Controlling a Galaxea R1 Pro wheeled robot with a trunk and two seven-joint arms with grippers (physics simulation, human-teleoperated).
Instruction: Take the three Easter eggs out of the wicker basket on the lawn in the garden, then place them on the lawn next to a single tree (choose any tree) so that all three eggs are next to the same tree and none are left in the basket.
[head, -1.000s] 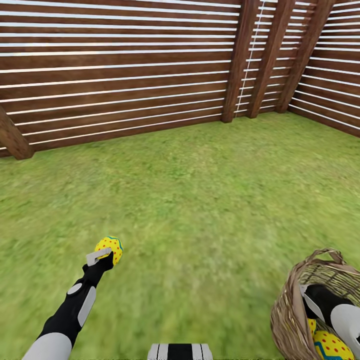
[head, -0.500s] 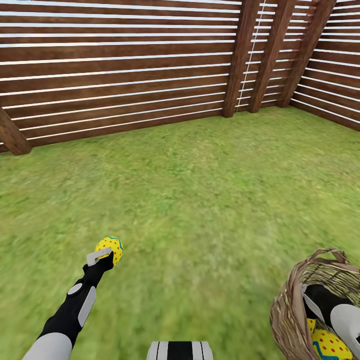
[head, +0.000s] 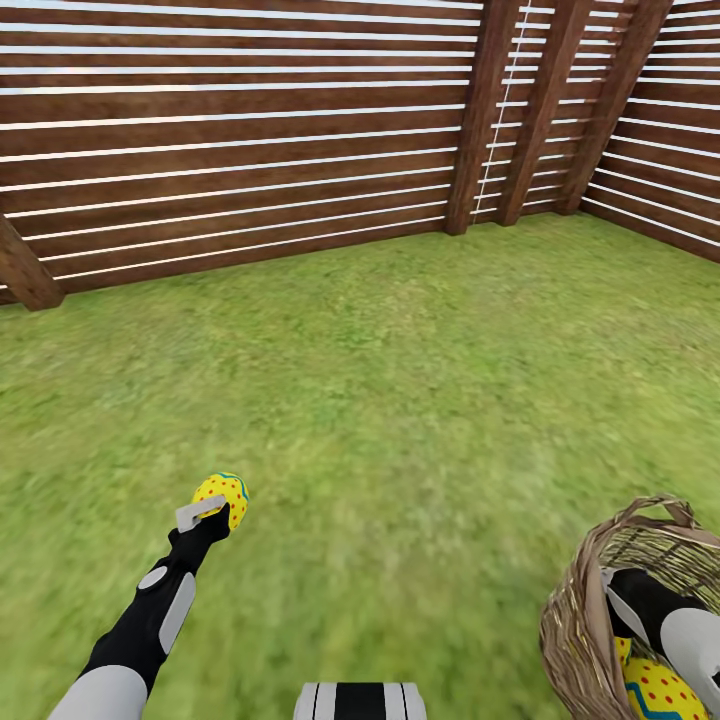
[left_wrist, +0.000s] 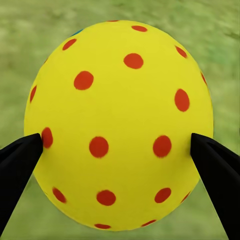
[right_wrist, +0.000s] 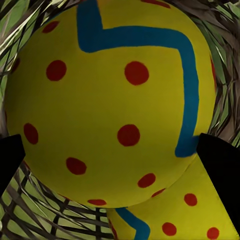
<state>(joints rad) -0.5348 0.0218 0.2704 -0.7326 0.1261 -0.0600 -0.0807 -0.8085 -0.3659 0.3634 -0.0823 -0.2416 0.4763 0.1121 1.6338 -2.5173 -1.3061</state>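
Note:
My left gripper (head: 214, 506) is shut on a yellow Easter egg (head: 224, 492) with red dots and a teal band, held low over the lawn (head: 400, 400) at the lower left. In the left wrist view its black fingertips (left_wrist: 20, 160) press both sides of that egg (left_wrist: 120, 120). The wicker basket (head: 575, 600) stands at the lower right with my right arm reaching into it. Inside it, my right gripper (right_wrist: 115, 152) is shut on an egg (right_wrist: 110, 100) with a blue zigzag and red dots. Another egg (right_wrist: 185, 215) lies beneath it on the weave (right_wrist: 30, 215). The tree is out of view.
A dark brown slatted fence (head: 250, 150) closes the garden ahead and meets a side fence at a corner (head: 560, 110) on the right. A slanted post (head: 25, 270) stands at the left. Open grass stretches between me and the fence.
The whole view shifted slightly a second ago, the fence rising in the picture. Both arms, the eggs and the basket keep their places.

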